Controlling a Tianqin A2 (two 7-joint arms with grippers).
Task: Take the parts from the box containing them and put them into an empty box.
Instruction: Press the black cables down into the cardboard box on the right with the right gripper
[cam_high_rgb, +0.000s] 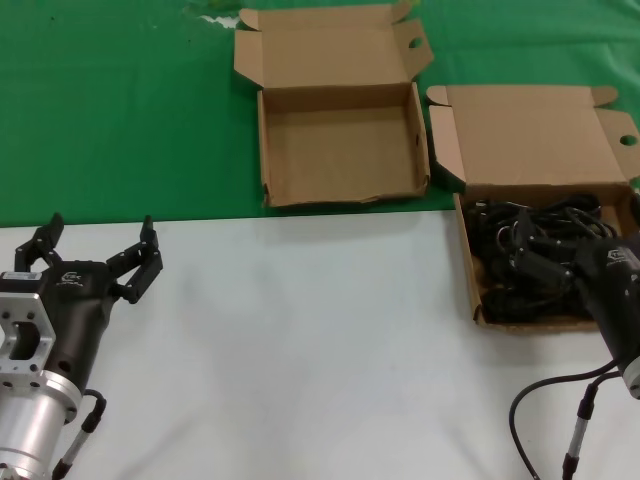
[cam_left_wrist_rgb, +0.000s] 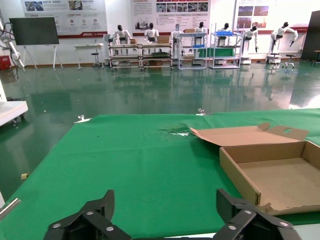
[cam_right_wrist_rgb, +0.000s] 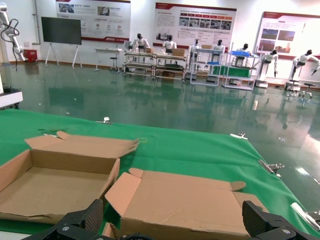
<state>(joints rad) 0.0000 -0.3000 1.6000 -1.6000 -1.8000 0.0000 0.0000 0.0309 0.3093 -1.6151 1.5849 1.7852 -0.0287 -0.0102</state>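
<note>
The cords (cam_high_rgb: 530, 250) lie in a black tangle inside the box (cam_high_rgb: 467, 255) near the right edge of the table, on the white surface just past where the green cloth (cam_high_rgb: 120, 110) ends. This box's lid (cam_high_rgb: 530, 135) is folded back onto the green cloth, and a round hole shows in its side flap. The right gripper (cam_high_rgb: 520, 245) is above the tangle, its fingers clear of the cords; they are not clamped on a cord, and the right wrist view shows the two fingers (cam_right_wrist_rgb: 75, 225) spread wide apart. That view looks over the lid (cam_right_wrist_rgb: 180, 200) toward the hall behind.

Beside it, toward the middle of the far side, stands the empty box (cam_high_rgb: 340, 150), wholly on the green cloth, its lid also folded back and its front rim worn and wavy. The two boxes sit close together without touching.

The left gripper (cam_high_rgb: 98, 255) hangs over the white surface (cam_high_rgb: 300, 340) near the left edge, well apart from both boxes, its fingers spread wide and holding nothing. The left wrist view shows the empty box (cam_left_wrist_rgb: 240, 177) ahead of it.
</note>
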